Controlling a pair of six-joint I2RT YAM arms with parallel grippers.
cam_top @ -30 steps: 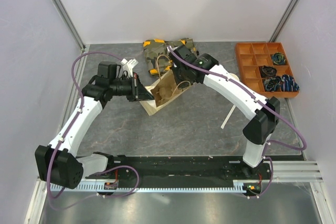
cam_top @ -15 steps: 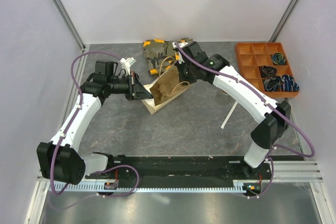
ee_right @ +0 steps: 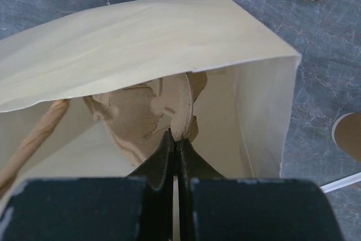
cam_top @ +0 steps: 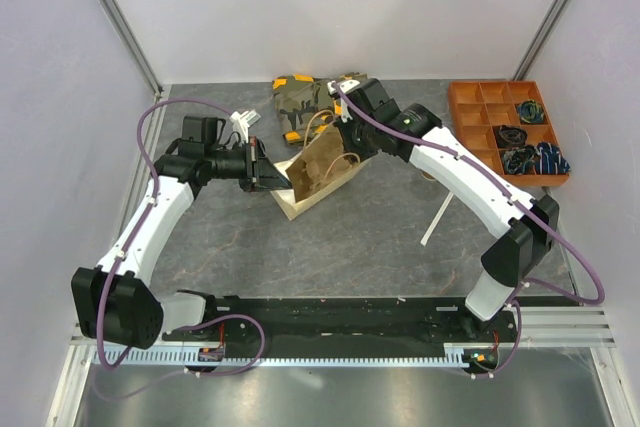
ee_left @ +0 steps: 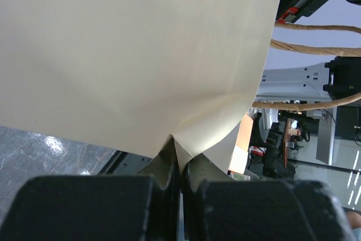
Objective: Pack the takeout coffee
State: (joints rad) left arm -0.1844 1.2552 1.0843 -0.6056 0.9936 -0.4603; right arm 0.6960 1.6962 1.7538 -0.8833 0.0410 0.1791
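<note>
Grey stone-patterned tabletop (cam_top: 380, 237) between white walls fills the overhead view. The paper bag (cam_top: 318, 169) lies tilted at the centre. The left jaws reach it from 9 o'clock and the right jaws from 1 o'clock. An orange compartment tray (cam_top: 497, 85) sits at 2 o'clock, a camouflage-and-yellow bundle (cam_top: 300, 97) at 12 o'clock and a white stick (cam_top: 436, 219) at 4 o'clock. The takeout coffee shows nowhere here; I cannot tell where it stands.

At the left wrist, the left jaws are pinched tight on the bag's lower paper edge, which creases where they bite. The twisted paper handles (ee_left: 316, 49) trail off toward 3 o'clock.

At the right wrist, the right jaws are closed on the thin centre ridge of a pulp carrier (ee_right: 141, 122), which is inside the bag's open mouth. A tan disc with a pale rim (ee_right: 348, 134) is cut off by the frame at 3 o'clock; I cannot tell what it is. No black-lidded cup shows in the bag.

The step looks like seating the carrier. To do it well:
- The left hold should be firm enough that the mouth does not collapse.
- The carrier should go straight down the bag's axis, clear of the handles.
- The right jaws should let go only once it lies flat on the bottom, or it may tip and block the cup.
</note>
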